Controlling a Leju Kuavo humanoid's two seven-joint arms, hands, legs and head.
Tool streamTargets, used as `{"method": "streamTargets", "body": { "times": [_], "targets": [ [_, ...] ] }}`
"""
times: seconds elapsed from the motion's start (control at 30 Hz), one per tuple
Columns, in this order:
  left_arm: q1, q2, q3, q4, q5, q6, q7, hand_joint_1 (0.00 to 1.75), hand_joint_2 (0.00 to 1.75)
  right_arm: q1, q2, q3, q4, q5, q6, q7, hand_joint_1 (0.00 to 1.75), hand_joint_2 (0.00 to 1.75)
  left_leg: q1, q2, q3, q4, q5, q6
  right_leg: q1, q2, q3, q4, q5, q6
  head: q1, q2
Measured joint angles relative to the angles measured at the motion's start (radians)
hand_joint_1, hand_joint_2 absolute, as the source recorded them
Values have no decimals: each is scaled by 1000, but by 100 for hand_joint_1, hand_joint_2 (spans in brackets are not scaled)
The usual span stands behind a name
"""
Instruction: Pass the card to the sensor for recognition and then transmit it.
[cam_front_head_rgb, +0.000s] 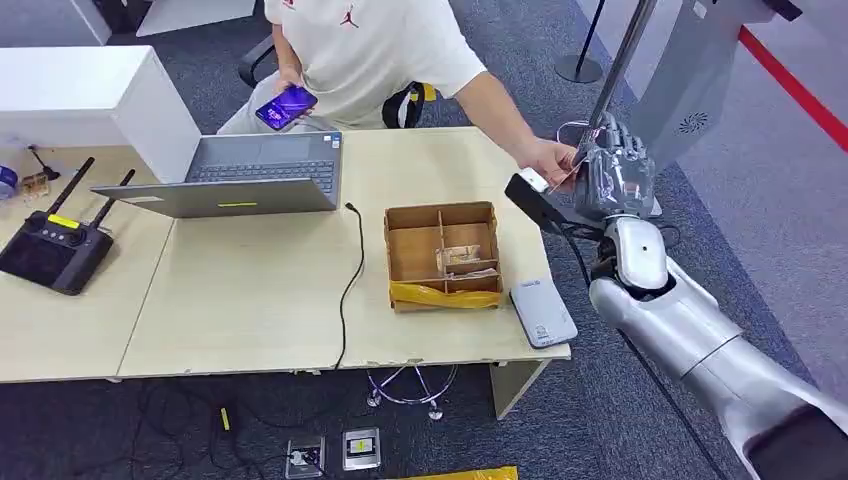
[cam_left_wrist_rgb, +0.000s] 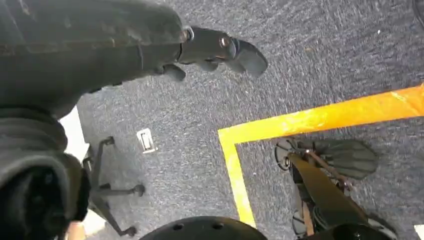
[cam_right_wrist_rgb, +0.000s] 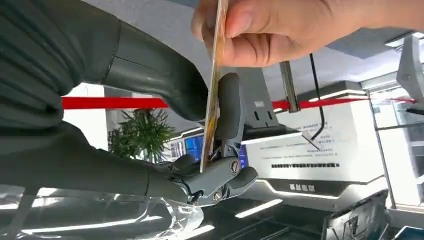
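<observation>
Card (cam_right_wrist_rgb: 214, 95) held between the robot's right hand (cam_front_head_rgb: 612, 170) and a person's hand (cam_front_head_rgb: 548, 160) beyond the table's far right corner.

The right arm (cam_front_head_rgb: 690, 330) reaches up from the lower right, forearm slanting up to the left, hand raised beside the table's (cam_front_head_rgb: 250, 290) edge; in the right wrist view the thumb (cam_right_wrist_rgb: 150, 75) and a dark finger (cam_right_wrist_rgb: 229, 112) pinch the card edge-on while the person's fingers (cam_right_wrist_rgb: 260, 35) grip its other end. The left hand (cam_left_wrist_rgb: 220, 50) hangs over grey carpet (cam_left_wrist_rgb: 310, 65) crossed by yellow floor tape (cam_left_wrist_rgb: 320, 117), fingers open and holding nothing. On the pale wooden table stand a divided cardboard box (cam_front_head_rgb: 443, 256), a grey card reader (cam_front_head_rgb: 542, 312) near the front right corner, an open laptop (cam_front_head_rgb: 240, 178), a black cable (cam_front_head_rgb: 350, 285) and a black controller with antennas (cam_front_head_rgb: 50, 245). The seated person holds a phone (cam_front_head_rgb: 286, 106). A red line (cam_front_head_rgb: 795, 85) crosses the carpet at right.
</observation>
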Motion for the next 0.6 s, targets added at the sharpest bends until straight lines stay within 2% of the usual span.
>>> {"method": "streamTargets", "body": {
  "times": [0.13,0.17,0.2,0.33,0.6],
  "targets": [
    [-1,0,-22,0,0,0,10,0,0,-10,0,8,23,3,0,0,175,175,0,0,0,0,0,0,0,0,0,0,0,0,0,0],
    [-1,0,-23,0,0,0,10,0,0,-10,0,8,27,3,0,0,5,175,0,0,0,0,0,0,0,0,0,0,0,0,0,0],
    [-1,0,-25,0,0,0,11,0,0,-11,0,9,31,3,1,0,0,175,0,0,0,0,0,0,0,0,0,0,0,0,0,0],
    [-3,-2,-43,0,0,0,12,0,0,-11,0,13,45,10,-11,0,0,175,0,0,0,0,0,0,0,0,0,0,0,0,0,0],
    [-5,-5,-55,-1,0,0,13,0,0,-7,1,24,57,8,-84,-4,0,175,0,0,0,0,0,0,0,0,0,0,0,0,0,0]
  ]
}}
